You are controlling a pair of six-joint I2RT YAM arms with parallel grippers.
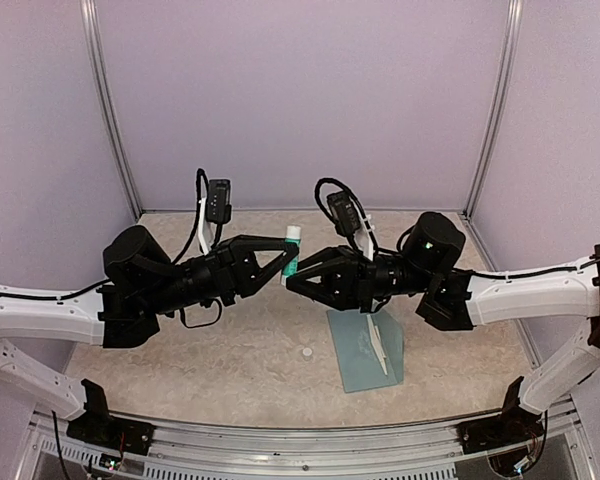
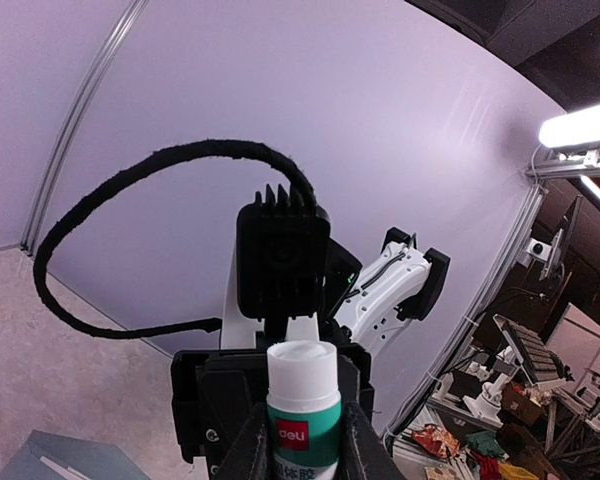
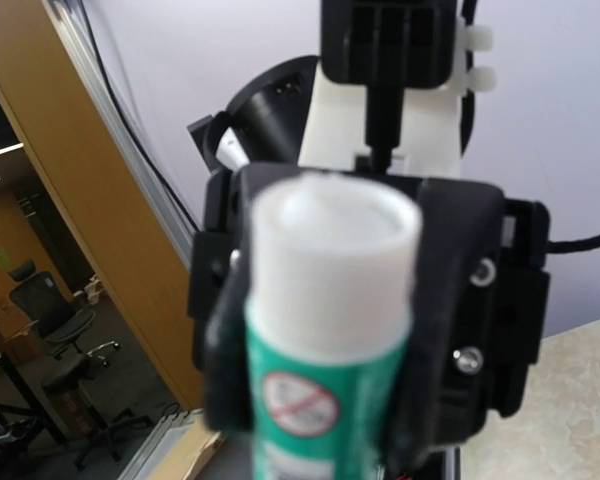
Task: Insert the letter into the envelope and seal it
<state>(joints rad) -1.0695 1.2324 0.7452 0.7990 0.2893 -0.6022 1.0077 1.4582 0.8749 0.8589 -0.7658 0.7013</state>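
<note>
Green-labelled glue stick (image 1: 292, 256), clamped by the left claw (image 1: 288, 244) at mid-frame, needed the right claw (image 1: 290, 281) (closed or not, unclear) seated squarely first.

White arms (image 1: 30, 310), blk joints (image 1: 135, 262), looped cables (image 2: 130, 165), prob. braided.
</note>
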